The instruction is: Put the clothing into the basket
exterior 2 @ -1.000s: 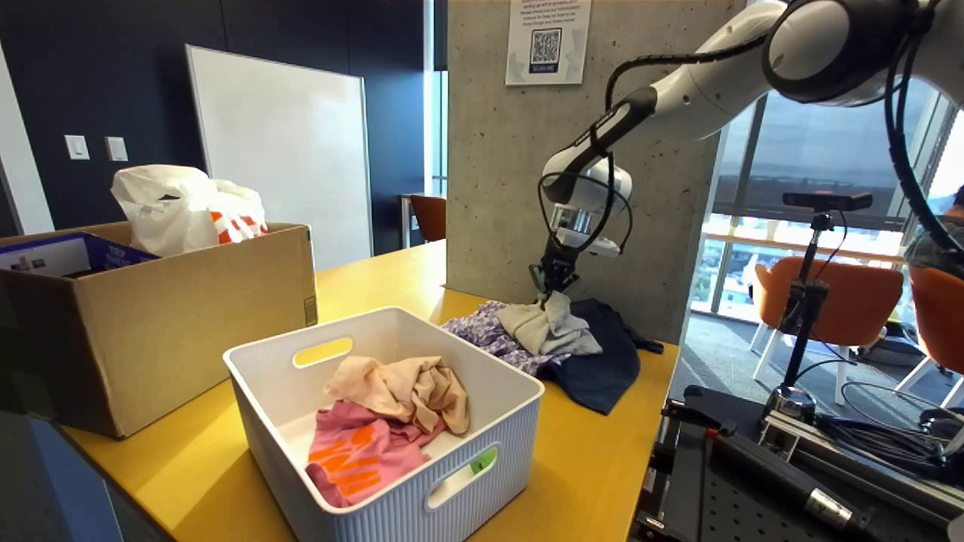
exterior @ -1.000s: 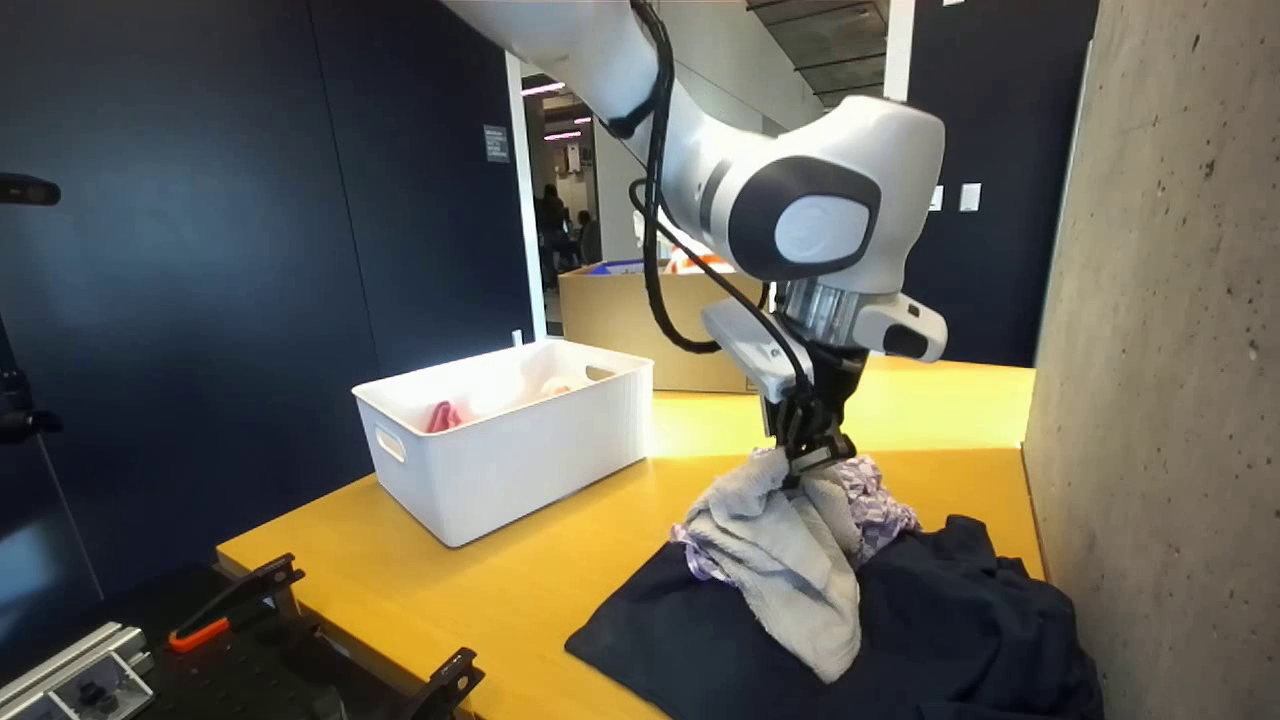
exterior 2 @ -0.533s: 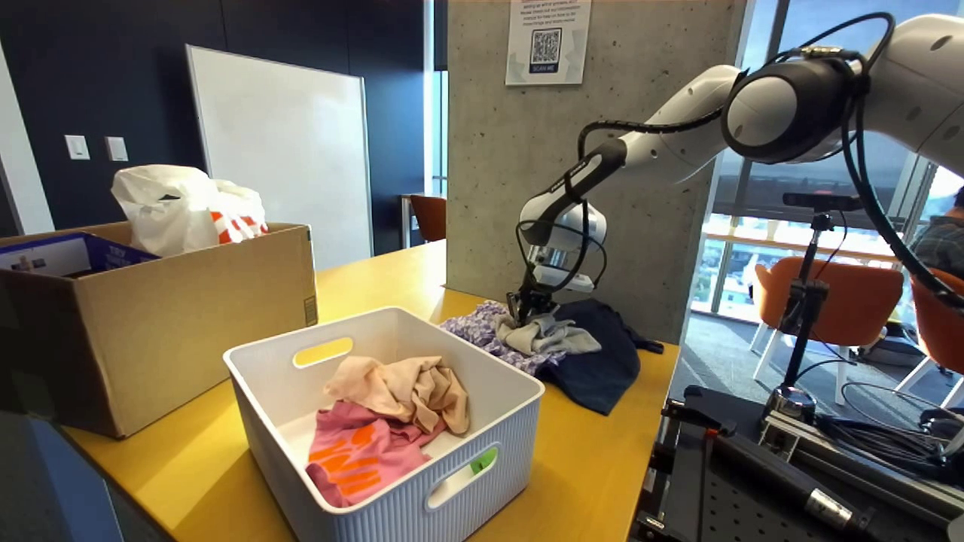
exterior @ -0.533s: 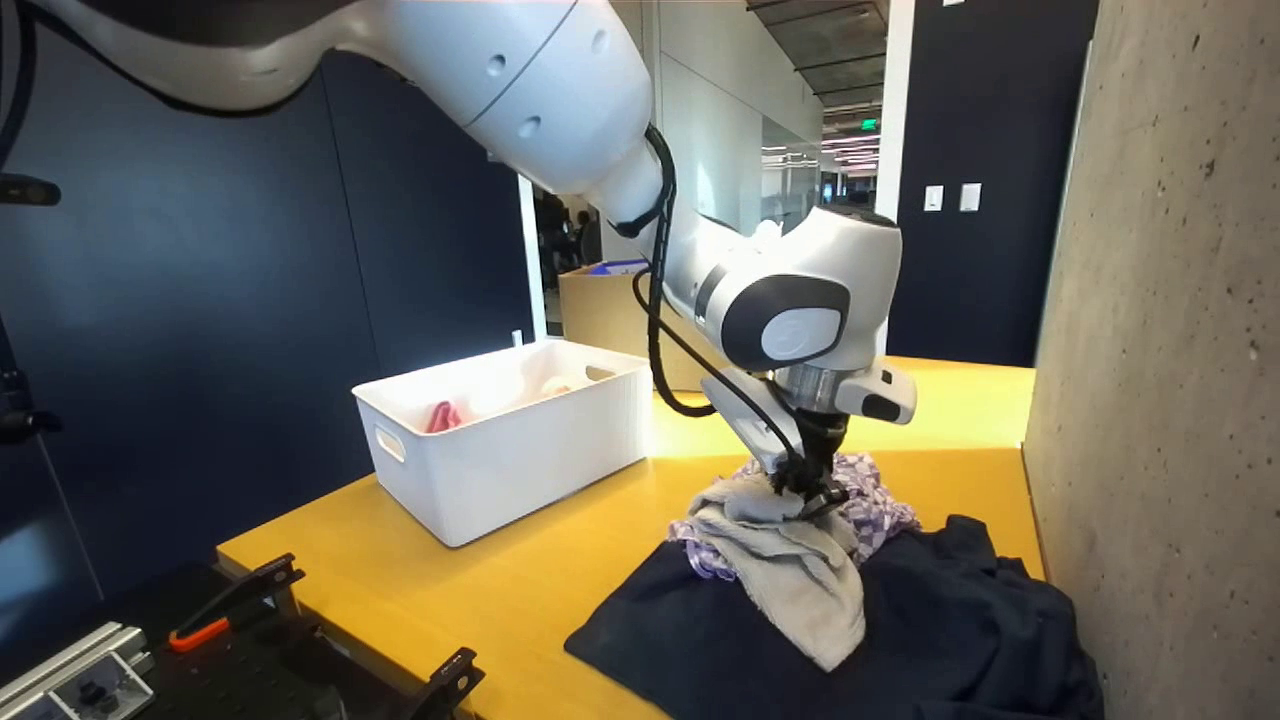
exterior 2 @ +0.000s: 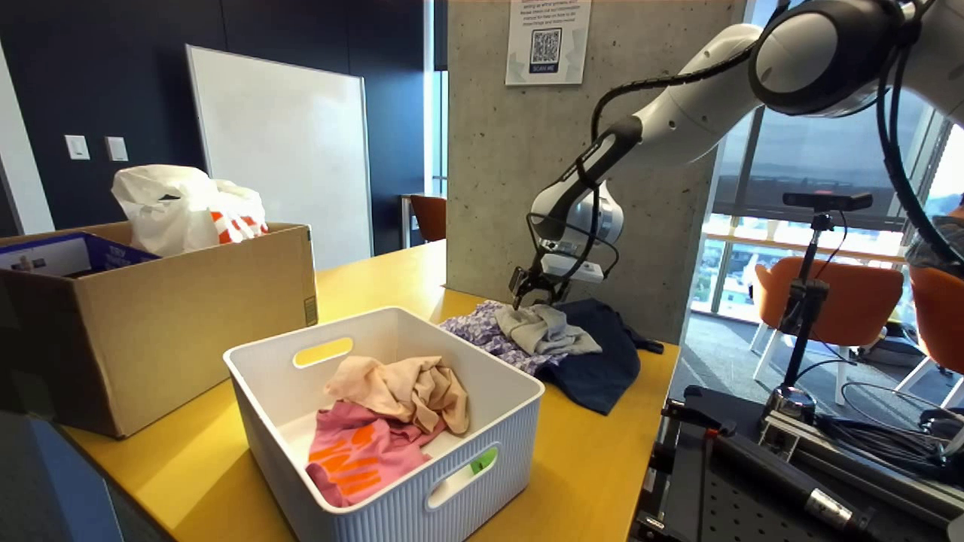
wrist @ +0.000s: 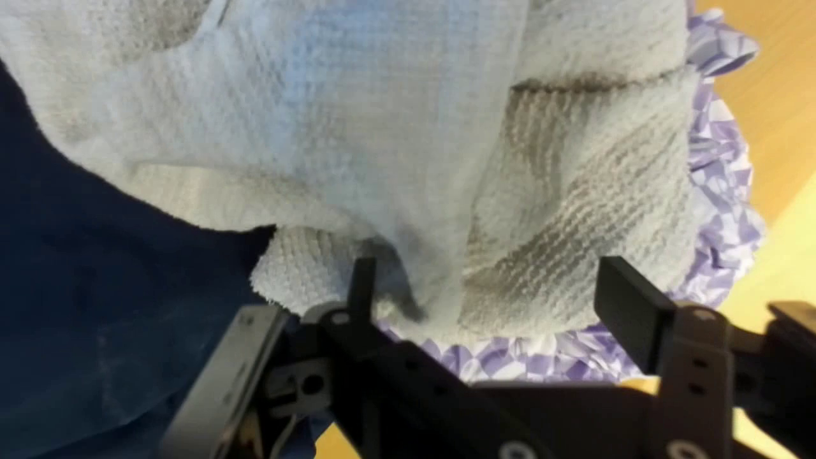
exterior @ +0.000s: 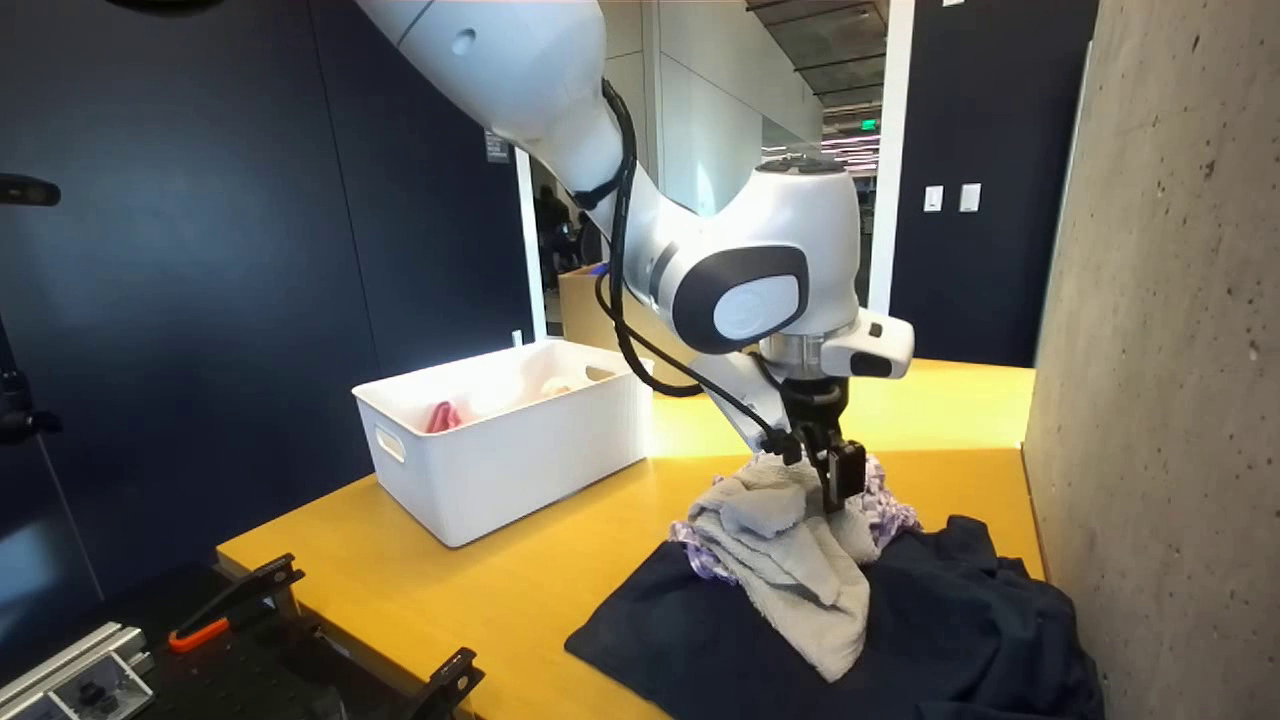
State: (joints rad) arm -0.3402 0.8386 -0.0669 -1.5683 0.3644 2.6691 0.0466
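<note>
Grey cloth, atop the purple-and-white garment on the counter, lies toward eleven o'clock from the tool in the wrist view, its folds showing between the spread fingers.

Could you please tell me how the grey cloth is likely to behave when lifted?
The grey cloth will probably hang floppy, as it lies in loose folds. Its coarse, bumpy texture suggests it may not slip easily. It might drag the purple-patterned cloth peeking out beneath it.
</note>
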